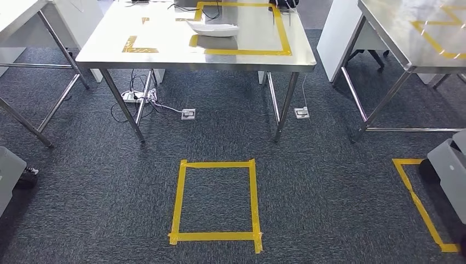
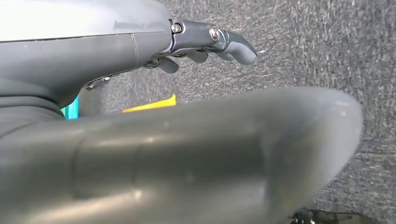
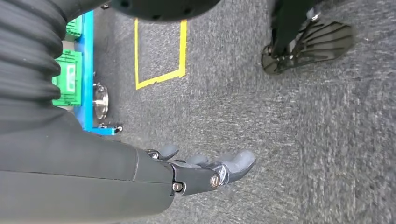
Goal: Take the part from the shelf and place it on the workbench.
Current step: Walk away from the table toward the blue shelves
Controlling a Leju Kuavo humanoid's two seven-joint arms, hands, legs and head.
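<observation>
White part [image 1: 215, 28] lies on workbench [image 1: 110, 47] inside yellow tape

Part [image 1: 216, 28] lies on workbench [image 1: 165, 47], seemingly beyond floor tape square [image 1: 216, 201].

No readable text, brand, number or label anywhere. Only unlettered yellow tape markings: a closed square outline [image 1: 215, 201] on the grey carpet, part of another outline [image 1: 420, 203] on the carpet at the right edge, a rectangular outline [image 1: 247, 33] on the steel desk [image 1: 110, 38], and angled strips [image 1: 439, 33] on the neighbouring desk. Also a yellow tape outline [image 3: 159, 51] on the carpet in the right wrist view. Raised shapes on a green block [image 3: 70, 77] beside a blue frame [image 3: 88, 70], too blurred to make out as characters.
</observation>
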